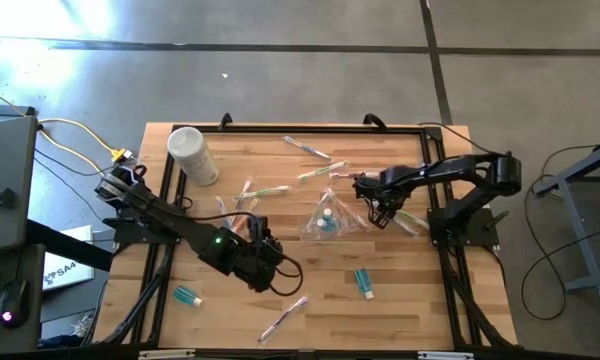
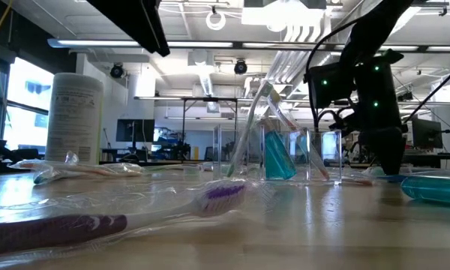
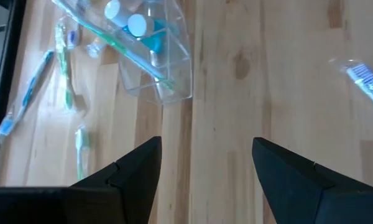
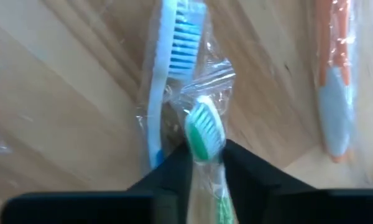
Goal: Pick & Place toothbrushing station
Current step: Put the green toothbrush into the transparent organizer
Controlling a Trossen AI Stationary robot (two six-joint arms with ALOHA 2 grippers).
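The toothbrushing station [image 1: 328, 222] is a clear boxy holder standing mid-table. It holds white-capped tubes and a green toothbrush [image 3: 150, 59]; in the low view [image 2: 279, 154] brushes lean in it. My right gripper [image 1: 380, 213] is just right of it, pointing down, closing on a wrapped green-headed toothbrush [image 4: 203, 132]. A wrapped blue toothbrush [image 4: 173, 56] lies beside that one. My left gripper [image 3: 205, 155] hovers open over bare wood on the holder's near-left side [image 1: 268, 262]. My right gripper is closing its two fingers around the green toothbrush, at the neck [image 4: 205, 163] just behind the bristle head, wrapper included. The fingers come from above, pointing down, and lie across the brush. Whether the brush rests on the table, I cannot tell.
A white cylindrical tub [image 1: 192, 155] stands at the far left. Wrapped toothbrushes lie scattered across the far half [image 1: 310, 150] and near the front edge [image 1: 283, 318]. Teal tubes [image 1: 187, 296] [image 1: 364, 284] lie near the front. An orange toothbrush [image 4: 334, 93] lies beside my right gripper.
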